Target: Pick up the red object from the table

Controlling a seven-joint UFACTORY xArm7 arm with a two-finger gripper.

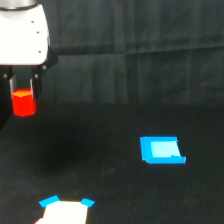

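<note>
Red block [23, 104] sits pinched between the two dark fingers [13, 86] of the gripper [23, 95], high in the exterior view's left. The fingers come straight down from the white arm housing [22, 32] and flank the block on either side, one finger visibly against its left face and the other along its right edge, so the grip looks like a plain side-to-side squeeze. Its lower part pokes out below the fingertips, and the top, a paler orange, lies up between them. The block appears to hang clear of the tabletop [115, 190]: dark surface stretches below it with no contact showing, and a faint darker patch lower down may be its shadow, though the blur makes that uncertain. Judged this way, the pick seems essentially achieved, with the object raised and carried vertically so that gravity pulls along the fingers rather than across them.

Well apart from the gripper, a flat blue rectangle [161, 150] lies toward the exterior view's right, plainly untouched. At the bottom edge a white shape with blue corners [65, 210] rests on the tabletop, partly cut off by the frame. Neither stands near the held block, so nothing crowds the grasp.
</note>
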